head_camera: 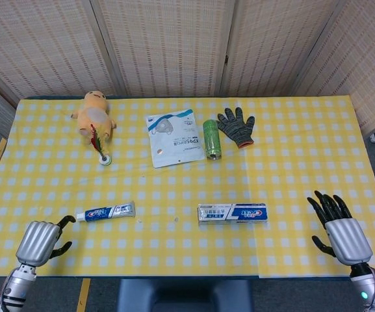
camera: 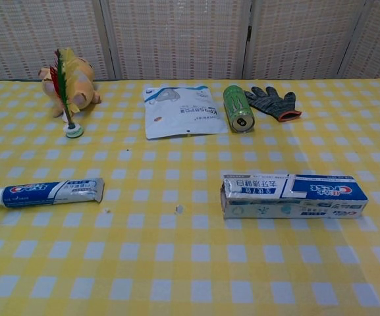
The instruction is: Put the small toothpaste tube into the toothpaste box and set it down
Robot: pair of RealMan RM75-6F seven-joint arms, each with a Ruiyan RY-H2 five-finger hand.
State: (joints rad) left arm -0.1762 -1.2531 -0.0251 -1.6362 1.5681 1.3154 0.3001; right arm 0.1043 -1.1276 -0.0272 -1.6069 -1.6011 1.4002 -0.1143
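The small blue-and-white toothpaste tube lies flat at the front left of the yellow checked table, cap pointing left. The toothpaste box lies flat at the front centre-right, its open end facing left. My left hand hovers over the front left corner, just short of the tube's cap end, holding nothing. My right hand is near the front right edge with fingers spread and empty, well right of the box. Neither hand shows in the chest view.
Along the back lie a yellow plush toy, a feather shuttlecock, a white mask packet, a green can on its side and a grey glove.
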